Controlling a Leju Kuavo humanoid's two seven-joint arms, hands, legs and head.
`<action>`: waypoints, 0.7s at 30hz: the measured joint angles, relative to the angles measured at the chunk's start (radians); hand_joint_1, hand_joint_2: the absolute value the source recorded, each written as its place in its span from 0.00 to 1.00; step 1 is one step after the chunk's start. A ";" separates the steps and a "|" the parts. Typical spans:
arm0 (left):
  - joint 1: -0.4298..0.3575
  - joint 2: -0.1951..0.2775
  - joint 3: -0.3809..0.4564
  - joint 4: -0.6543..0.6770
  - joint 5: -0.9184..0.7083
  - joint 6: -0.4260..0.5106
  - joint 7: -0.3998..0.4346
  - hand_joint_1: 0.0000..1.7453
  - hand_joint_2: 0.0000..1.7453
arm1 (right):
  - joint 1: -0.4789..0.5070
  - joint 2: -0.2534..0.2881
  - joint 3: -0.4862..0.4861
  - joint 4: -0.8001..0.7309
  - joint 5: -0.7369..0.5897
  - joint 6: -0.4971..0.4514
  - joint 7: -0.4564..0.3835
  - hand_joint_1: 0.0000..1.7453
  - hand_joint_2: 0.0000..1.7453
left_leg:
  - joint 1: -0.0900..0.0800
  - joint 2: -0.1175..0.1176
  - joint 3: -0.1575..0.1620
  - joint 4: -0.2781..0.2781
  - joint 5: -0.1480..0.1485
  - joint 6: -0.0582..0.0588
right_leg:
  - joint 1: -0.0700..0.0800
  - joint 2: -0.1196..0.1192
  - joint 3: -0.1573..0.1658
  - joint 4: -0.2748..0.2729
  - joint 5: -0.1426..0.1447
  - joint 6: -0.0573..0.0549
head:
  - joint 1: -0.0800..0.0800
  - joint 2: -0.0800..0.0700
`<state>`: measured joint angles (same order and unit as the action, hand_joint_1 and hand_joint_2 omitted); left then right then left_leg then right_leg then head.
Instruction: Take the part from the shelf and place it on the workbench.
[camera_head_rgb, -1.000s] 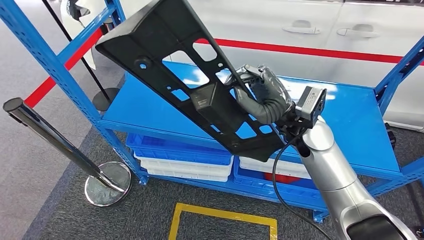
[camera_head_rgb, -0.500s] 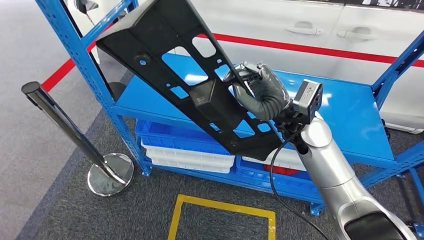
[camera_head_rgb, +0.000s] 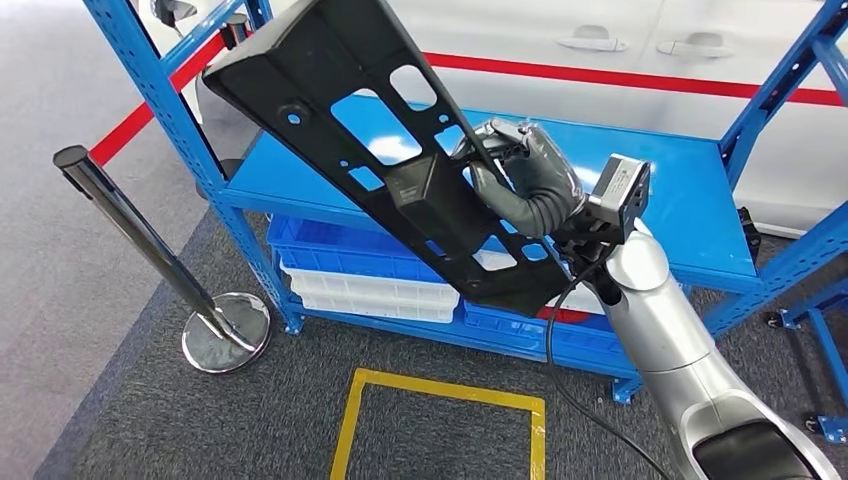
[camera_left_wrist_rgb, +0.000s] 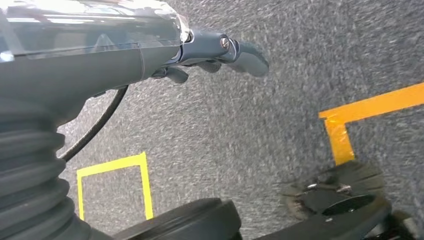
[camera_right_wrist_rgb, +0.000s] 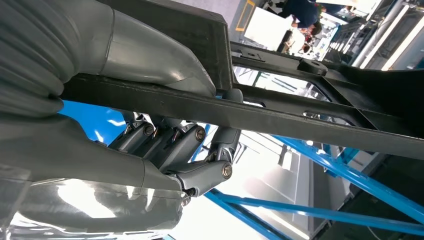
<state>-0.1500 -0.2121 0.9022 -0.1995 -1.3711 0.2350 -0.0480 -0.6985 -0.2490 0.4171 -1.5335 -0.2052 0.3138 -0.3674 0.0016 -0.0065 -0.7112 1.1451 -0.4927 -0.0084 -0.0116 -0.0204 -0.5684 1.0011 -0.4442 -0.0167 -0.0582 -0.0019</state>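
Shifted slightly between the earlier head views and this one, the whole scene shows the camera has moved; the grasp itself is unchanged. Right hand (camera_head_rgb: 525, 185) grips the long black plastic part with cut-out windows (camera_head_rgb: 385, 150), thumb on one face and dark fingers (camera_right_wrist_rgb: 200, 150) curled through an opening around a bar. The part is held in the air, tilted, its upper end high at the left and its lower end near the silver forearm, above and in front of the blue metal shelf (camera_head_rgb: 690, 215). On the lower tier lie blue and white plastic trays (camera_head_rgb: 365, 285). Beside the shelf's left post stands a chrome barrier pole on a round base (camera_head_rgb: 150, 250). Yellow floor tape (camera_head_rgb: 440, 395) marks a rectangle on grey carpet. Left hand (camera_left_wrist_rgb: 220, 55) hangs over the carpet, fingers open and nearly straight, holding nothing.
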 joint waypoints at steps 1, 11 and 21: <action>-0.001 0.000 0.000 0.000 0.000 0.000 0.000 0.00 1.00 | 0.000 -0.002 0.000 0.000 0.000 0.000 0.000 1.00 1.00 | 0.002 0.000 -0.013 0.067 -0.045 -0.005 | 0.000 -0.001 -0.014 0.000 0.011 -0.001 | 0.000 0.000; 0.003 0.000 0.000 0.000 -0.001 0.000 0.001 0.00 1.00 | 0.000 -0.005 0.001 -0.001 0.000 0.000 0.000 1.00 1.00 | 0.003 -0.006 0.217 -0.145 -0.017 0.020 | -0.001 0.001 -0.108 0.001 0.114 0.042 | 0.000 0.000; 0.003 0.000 0.000 0.001 -0.001 0.000 0.001 0.00 1.00 | 0.003 0.000 0.001 0.007 0.000 0.000 0.000 1.00 1.00 | -0.003 0.000 0.091 -0.140 0.093 0.047 | -0.004 0.010 -0.086 0.215 -0.037 0.048 | 0.000 0.000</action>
<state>-0.1465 -0.2120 0.9022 -0.1986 -1.3717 0.2350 -0.0469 -0.6953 -0.2494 0.4185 -1.5268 -0.2052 0.3140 -0.3674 -0.0018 -0.0065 -0.6204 1.0048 -0.3997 0.0388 -0.0152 -0.0100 -0.6541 1.2165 -0.4817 0.0311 -0.0583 -0.0019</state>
